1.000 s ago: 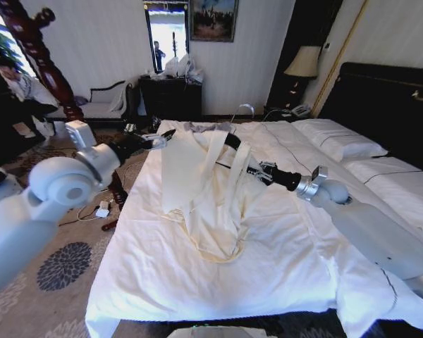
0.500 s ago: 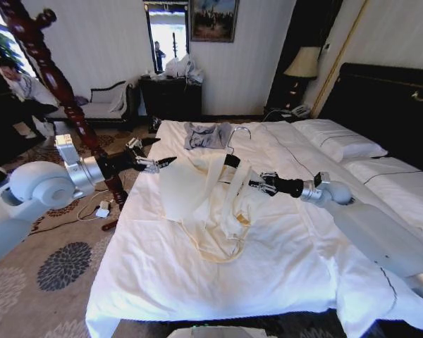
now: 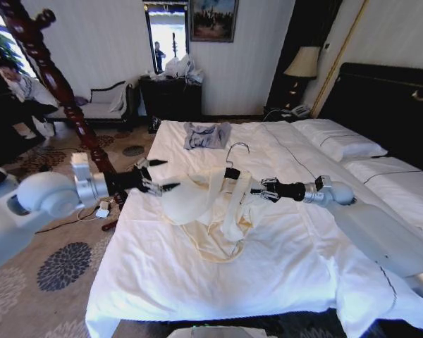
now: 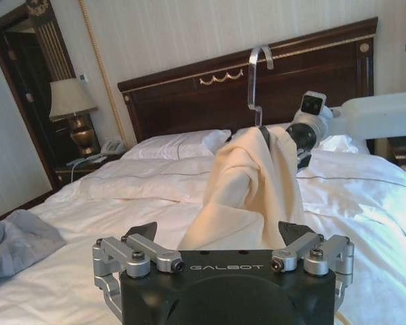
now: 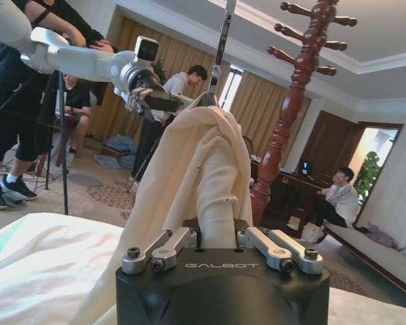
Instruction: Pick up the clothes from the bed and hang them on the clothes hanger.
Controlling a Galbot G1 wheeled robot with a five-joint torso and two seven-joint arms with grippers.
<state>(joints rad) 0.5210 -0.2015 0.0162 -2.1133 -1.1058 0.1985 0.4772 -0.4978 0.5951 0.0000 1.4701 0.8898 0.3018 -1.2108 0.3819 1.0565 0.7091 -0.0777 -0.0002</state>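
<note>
While the right gripper (image 3: 262, 189) clamps the clothes hanger (image 3: 231, 171) above the bed (image 3: 289, 260), the clothes (image 3: 197, 201) drape it, partly hung; left gripper (image 3: 157, 185) stands open, empty, beside them.

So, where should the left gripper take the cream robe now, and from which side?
Judging by the drape, the loose shoulder fold of the robe that bulges toward the open left gripper. Come level from the robot's left, since the right gripper holds the hanger on the far side.
</note>
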